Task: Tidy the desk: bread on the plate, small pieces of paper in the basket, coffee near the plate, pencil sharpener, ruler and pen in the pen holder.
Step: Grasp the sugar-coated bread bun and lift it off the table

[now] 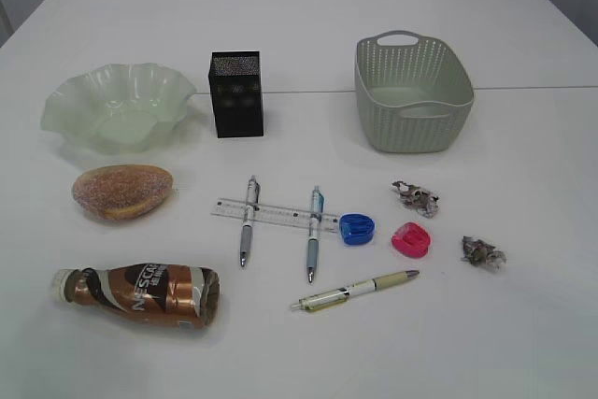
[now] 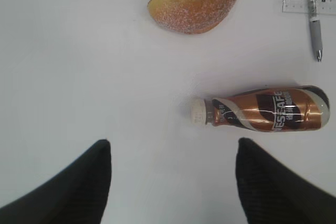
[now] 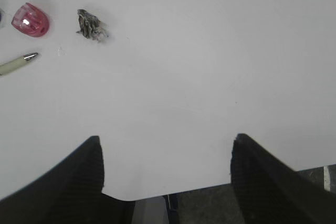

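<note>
The bread [image 1: 122, 192] [image 2: 196, 1] lies in front of the pale green wavy plate [image 1: 65, 100]. A brown coffee bottle [image 1: 140, 295] [image 2: 265, 109] lies on its side near the front left. Two grey pens [image 1: 248, 220] [image 1: 314, 245] cross a clear ruler [image 1: 276, 215], and a cream pen [image 1: 355, 291] lies nearer. Blue [image 1: 356, 228] and pink [image 1: 409, 239] [image 3: 30, 19] pencil sharpeners sit beside two crumpled papers [image 1: 416, 197] [image 1: 482, 251] [image 3: 91, 25]. The black pen holder [image 1: 236, 93] and green basket [image 1: 413, 91] stand behind. My left gripper [image 2: 173, 153] and right gripper [image 3: 165, 148] are open and empty, both outside the exterior view.
The white table's front edge [image 3: 210, 187] shows just below my right gripper, with dark floor beyond it. A seam [image 1: 523, 88] runs across the table behind the basket.
</note>
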Tool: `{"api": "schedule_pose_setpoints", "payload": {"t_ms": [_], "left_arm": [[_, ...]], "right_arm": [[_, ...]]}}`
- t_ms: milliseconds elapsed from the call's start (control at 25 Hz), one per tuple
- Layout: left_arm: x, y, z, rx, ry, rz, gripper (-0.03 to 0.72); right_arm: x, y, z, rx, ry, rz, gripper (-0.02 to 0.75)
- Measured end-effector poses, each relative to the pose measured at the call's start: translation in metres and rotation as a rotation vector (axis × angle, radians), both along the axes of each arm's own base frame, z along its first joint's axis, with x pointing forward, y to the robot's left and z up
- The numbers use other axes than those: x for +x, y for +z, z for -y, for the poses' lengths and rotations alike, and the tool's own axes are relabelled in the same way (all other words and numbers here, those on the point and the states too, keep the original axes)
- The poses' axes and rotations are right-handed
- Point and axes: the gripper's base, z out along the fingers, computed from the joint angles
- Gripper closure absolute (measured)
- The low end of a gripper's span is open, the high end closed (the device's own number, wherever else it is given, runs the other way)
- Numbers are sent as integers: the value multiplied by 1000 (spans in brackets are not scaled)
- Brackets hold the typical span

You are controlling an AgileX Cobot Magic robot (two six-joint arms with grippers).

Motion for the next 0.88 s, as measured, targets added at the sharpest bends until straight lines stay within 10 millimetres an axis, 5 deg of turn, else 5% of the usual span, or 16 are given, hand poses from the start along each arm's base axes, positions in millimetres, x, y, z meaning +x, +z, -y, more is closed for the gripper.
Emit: {"api": "schedule_pose_setpoints", "payload": {"t_ms": [360,880], "left_arm": [[32,-35,25,95,-351,34,146],[81,-107,42,229,-732,75,146]], "right_arm": [[57,-12,-5,7,4,-101,186],[77,-31,-8,8,21,-173,189]]}}
